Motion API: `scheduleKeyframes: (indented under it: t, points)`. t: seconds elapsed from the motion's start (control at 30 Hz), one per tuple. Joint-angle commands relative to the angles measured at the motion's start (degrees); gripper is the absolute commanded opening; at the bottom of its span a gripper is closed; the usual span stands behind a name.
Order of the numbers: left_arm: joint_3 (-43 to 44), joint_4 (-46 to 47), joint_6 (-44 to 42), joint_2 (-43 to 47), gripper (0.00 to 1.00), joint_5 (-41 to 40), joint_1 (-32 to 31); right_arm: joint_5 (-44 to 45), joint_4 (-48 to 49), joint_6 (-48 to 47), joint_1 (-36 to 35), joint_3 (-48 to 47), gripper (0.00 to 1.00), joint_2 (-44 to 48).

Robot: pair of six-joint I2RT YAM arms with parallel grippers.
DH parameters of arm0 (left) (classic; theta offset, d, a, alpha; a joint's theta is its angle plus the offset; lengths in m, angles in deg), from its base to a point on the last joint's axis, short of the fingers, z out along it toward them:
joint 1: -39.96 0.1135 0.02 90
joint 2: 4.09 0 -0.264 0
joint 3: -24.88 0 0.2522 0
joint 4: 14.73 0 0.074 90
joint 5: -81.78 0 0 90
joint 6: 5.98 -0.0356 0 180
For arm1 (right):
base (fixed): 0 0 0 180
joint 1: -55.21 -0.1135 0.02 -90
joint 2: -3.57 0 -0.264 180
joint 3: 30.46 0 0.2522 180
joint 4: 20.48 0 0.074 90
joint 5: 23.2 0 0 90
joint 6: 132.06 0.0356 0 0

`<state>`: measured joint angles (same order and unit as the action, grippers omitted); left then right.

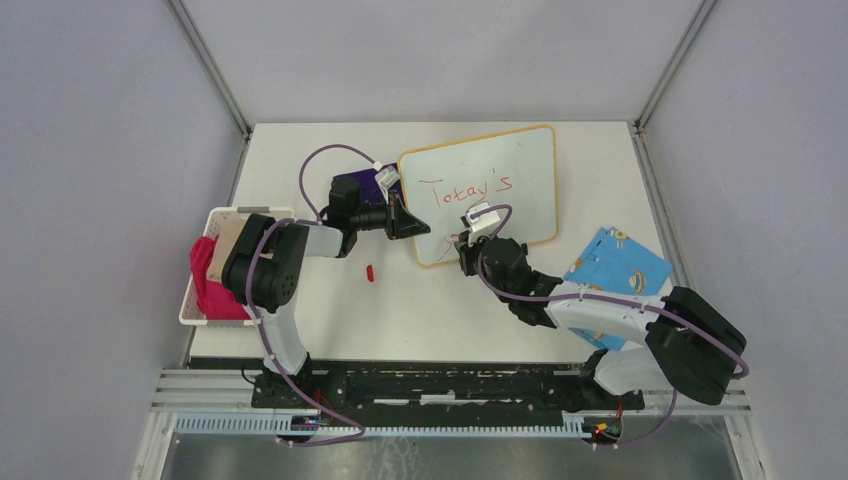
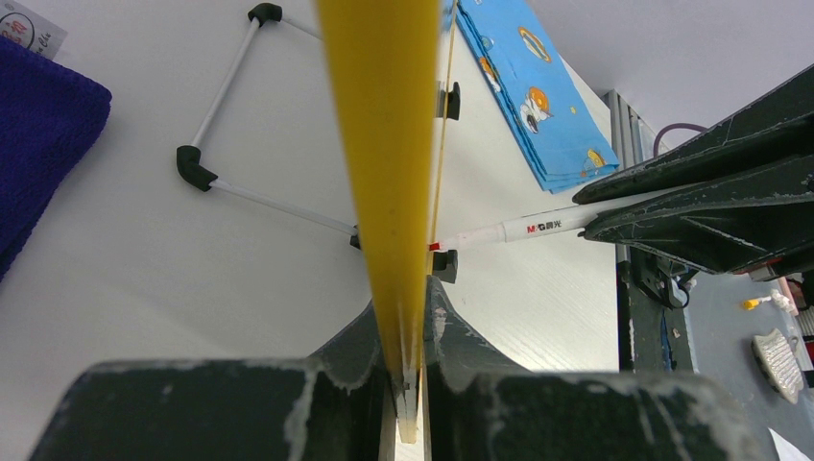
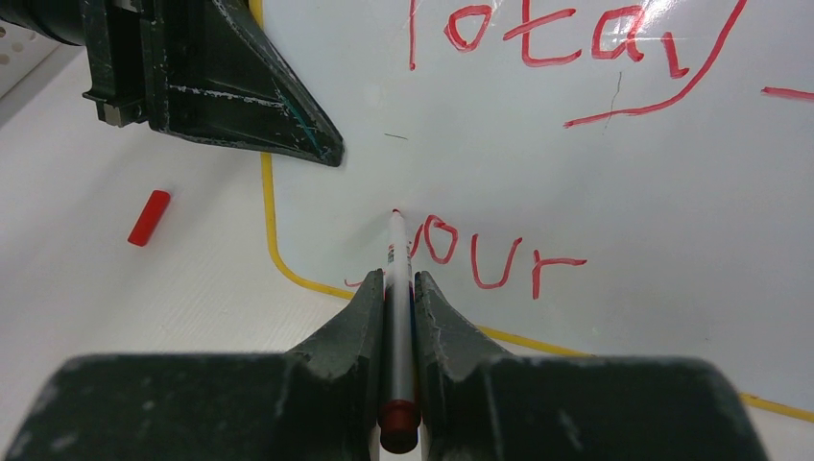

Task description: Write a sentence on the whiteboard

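Note:
The whiteboard (image 1: 528, 214) stands tilted at the table's middle, white with a yellow frame (image 2: 384, 144). My left gripper (image 1: 418, 226) is shut on the board's left edge, the frame pinched between its jaws (image 2: 413, 322). The sentence is in red: "Totay's" (image 1: 465, 190) on the top line and "your" (image 3: 490, 259) below it. My right gripper (image 3: 398, 286) is shut on a white marker (image 3: 397, 252) with a red end. The marker's tip touches the board just left of "your". In the top view the right gripper (image 1: 468, 246) sits at the board's lower left.
A red marker cap (image 1: 370, 272) lies on the table in front of the left gripper. A white basket (image 1: 193, 305) holding pink cloth stands at the left edge. A blue patterned sheet (image 1: 618, 270) lies right of the board, and a purple cloth (image 1: 355, 185) lies behind the left gripper.

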<state>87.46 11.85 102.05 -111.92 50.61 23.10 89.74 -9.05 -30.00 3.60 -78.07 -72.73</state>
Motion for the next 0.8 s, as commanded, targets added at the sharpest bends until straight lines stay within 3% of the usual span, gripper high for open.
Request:
scheduleKeyframes:
  t: [0.0,0.77]
  points:
    - [-0.8,-9.1,-6.2,-1.9,0.02,-6.7,-1.7,-0.2,3.3,0.7,0.3,-1.3,0.0,-0.4]
    - [-0.9,-9.3,-6.3,-1.9,0.02,-6.8,-1.9,-0.1,2.8,1.9,1.8,2.1,0.0,-0.4]
